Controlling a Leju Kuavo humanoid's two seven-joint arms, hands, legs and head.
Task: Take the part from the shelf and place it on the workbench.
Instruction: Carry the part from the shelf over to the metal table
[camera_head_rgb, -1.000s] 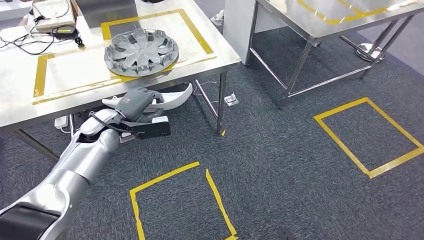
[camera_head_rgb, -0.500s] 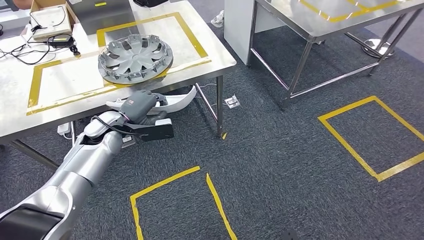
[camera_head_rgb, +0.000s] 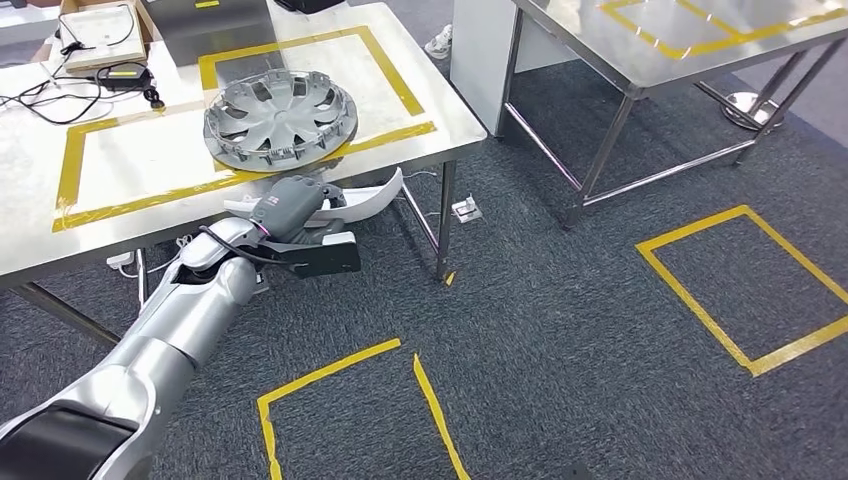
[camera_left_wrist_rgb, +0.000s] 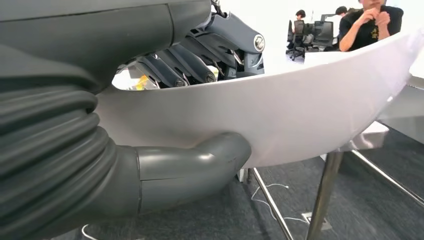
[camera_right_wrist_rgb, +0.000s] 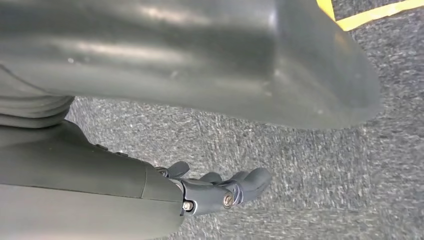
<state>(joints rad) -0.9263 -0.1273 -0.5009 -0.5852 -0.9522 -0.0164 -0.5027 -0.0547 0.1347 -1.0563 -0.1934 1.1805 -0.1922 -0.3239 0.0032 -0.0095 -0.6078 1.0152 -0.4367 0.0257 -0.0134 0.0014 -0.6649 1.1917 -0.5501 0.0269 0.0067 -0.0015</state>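
A white curved part (camera_head_rgb: 372, 199) hangs just in front of and higher than the front edge of the steel workbench (camera_head_rgb: 430, 95), gripped by my left hand (camera_head_rgb: 292, 207). In the left wrist view the thick thumb (camera_left_wrist_rgb: 200, 165) presses one face of the white part (camera_left_wrist_rgb: 300, 115) and the dark fingers (camera_left_wrist_rgb: 172, 65) wrap over its other side. A grey wheel cover (camera_head_rgb: 280, 115) lies on the workbench inside a yellow tape outline, just behind the hand and lower than it. My right hand (camera_right_wrist_rgb: 220, 192) hangs over the grey carpet with its fingers loosely apart and nothing in them.
The workbench leg (camera_head_rgb: 443, 220) stands just right of the part. A cardboard box (camera_head_rgb: 95, 30) and cables sit at the bench's back left. A second steel table (camera_head_rgb: 640, 40) is at the back right. Yellow tape squares (camera_head_rgb: 750, 290) mark the carpet. A person (camera_left_wrist_rgb: 370, 22) stands far off.
The view has shifted slightly. My left hand has crept a little to the right in front of the bench's front edge, still holding the white part.
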